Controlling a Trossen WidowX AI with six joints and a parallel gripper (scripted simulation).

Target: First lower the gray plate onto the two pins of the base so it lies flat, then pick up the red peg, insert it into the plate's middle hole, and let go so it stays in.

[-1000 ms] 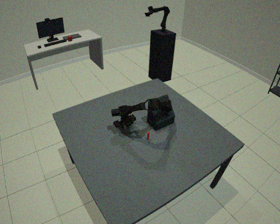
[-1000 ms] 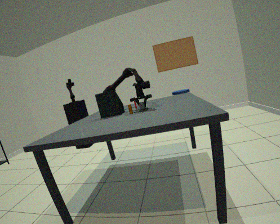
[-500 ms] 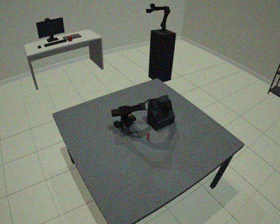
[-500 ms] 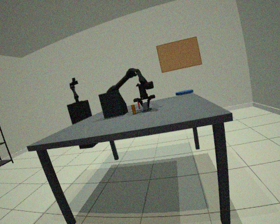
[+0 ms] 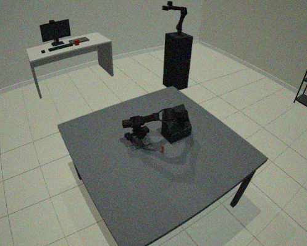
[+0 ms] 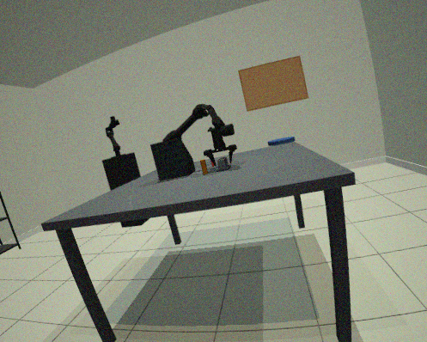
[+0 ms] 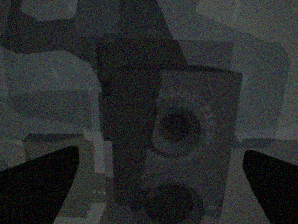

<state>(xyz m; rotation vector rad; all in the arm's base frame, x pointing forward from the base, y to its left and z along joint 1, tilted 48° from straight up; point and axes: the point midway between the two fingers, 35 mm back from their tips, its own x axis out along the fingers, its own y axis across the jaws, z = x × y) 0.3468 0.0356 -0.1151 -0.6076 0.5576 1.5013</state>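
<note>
Two dark round holes mark the gray plate (image 7: pixel 192 167), its lower edge cut off.

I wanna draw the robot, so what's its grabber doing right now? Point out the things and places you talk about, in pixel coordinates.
Gripper (image 6: pixel 222 162) (image 7: pixel 161 157): wide open, holding nothing; the gray plate (image 7: pixel 197 172) is between its spread fingers but not gripped.

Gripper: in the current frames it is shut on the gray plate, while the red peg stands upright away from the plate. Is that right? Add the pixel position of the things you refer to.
Not quite: the gripper (image 5: pixel 135 142) (image 6: pixel 222 163) (image 7: pixel 161 157) is open, not shut on the gray plate (image 6: pixel 222 161) (image 7: pixel 215 170). The wrist view shows its fingers spread wide to either side. The red peg (image 5: pixel 162 149) does stand upright away from the plate.
</note>
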